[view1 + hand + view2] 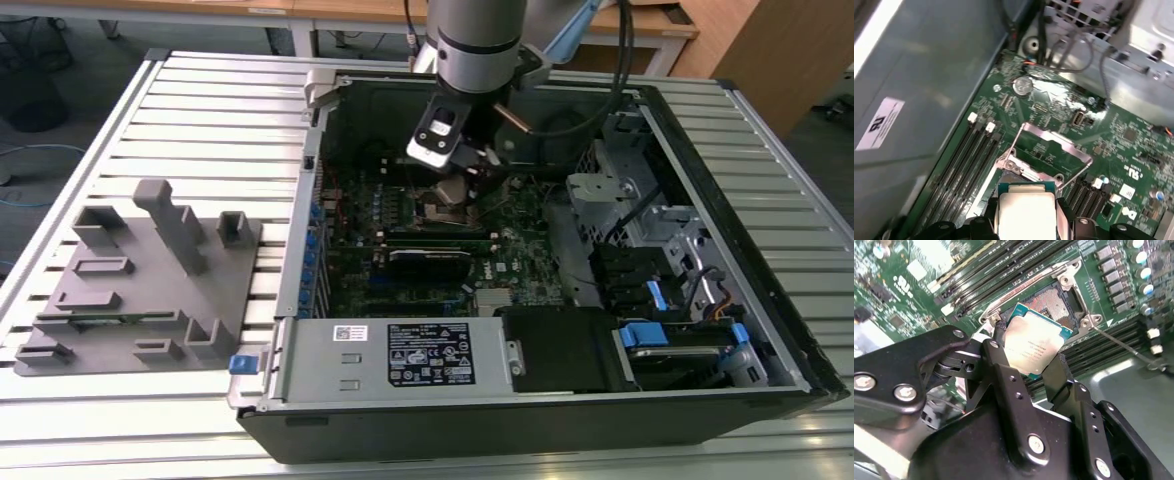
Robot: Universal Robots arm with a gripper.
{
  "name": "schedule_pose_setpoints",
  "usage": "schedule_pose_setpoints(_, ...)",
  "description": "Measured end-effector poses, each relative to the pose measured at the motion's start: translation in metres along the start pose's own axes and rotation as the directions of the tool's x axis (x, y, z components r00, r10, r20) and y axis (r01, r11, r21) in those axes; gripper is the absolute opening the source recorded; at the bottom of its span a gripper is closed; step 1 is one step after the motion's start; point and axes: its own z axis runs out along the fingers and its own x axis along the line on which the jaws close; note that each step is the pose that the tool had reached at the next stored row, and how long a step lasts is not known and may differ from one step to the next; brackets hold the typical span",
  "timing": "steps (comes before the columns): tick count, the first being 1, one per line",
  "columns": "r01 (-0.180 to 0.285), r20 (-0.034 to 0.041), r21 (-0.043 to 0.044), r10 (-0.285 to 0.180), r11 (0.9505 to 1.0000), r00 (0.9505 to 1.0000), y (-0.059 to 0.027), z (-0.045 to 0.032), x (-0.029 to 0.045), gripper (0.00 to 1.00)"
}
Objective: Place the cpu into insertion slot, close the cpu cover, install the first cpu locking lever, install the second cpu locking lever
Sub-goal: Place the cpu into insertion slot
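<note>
Over the green board (899,300) inside the open computer case (534,425), the pincer (1029,355) holds the cpu (1035,345) by two of its sides. Its two black fingers (1001,360) are closed just as far as the chip lets them, one on each side, and the chip's silver top faces up (both wrist views show this grip, and the first wrist view has the cpu (1026,212) low between the fingers).

The chip hangs tilted above the insertion slot (1051,300). It covers one corner of the slot, and the rest of the dark square with its tiny pins is bare. I cannot tell if the chip's edge touches the slot.

Just beyond the slot, the cpu cover (1056,141) stands up on its hinge, wide open. A thin locking lever (1124,345) sticks out to the side, away from the slot. Long black memory slots (1004,265) run beside the slot.

In the exterior view the pincer (461,185) reaches down into the middle of the case, which lies on a ribbed metal tabletop (214,90). A grey block (134,280) sits on the exterior view's left, well apart from the case, and a grey power box (400,355) fills the near part of the case
</note>
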Motion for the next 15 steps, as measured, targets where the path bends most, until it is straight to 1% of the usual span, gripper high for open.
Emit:
schedule_pose_setpoints(2,-0.036,0.0034,-0.0007,0.036,0.9994,0.9994,0.0000,0.0002,0.0000,0.54)
schedule_pose_setpoints(4,-0.072,0.0067,-0.0016,0.072,0.9974,0.9974,-0.0001,0.0005,0.0000,0.54)
schedule_pose_setpoints(6,-0.109,0.0101,-0.0026,0.109,0.9941,0.9940,-0.0001,0.0007,0.0000,0.54)
schedule_pose_setpoints(8,-0.144,0.0134,-0.0037,0.144,0.9895,0.9894,-0.0001,0.0010,0.0000,0.54)
schedule_pose_setpoints(10,-0.180,0.0166,-0.0050,0.180,0.9837,0.9836,-0.0001,0.0012,0.0000,0.54)
schedule_pose_setpoints(12,-0.215,0.0198,-0.0063,0.215,0.9767,0.9765,-0.0001,0.0015,0.0000,0.54)
schedule_pose_setpoints(15,-0.268,0.0246,-0.0085,0.268,0.9634,0.9631,-0.0002,0.0019,0.0000,0.54)
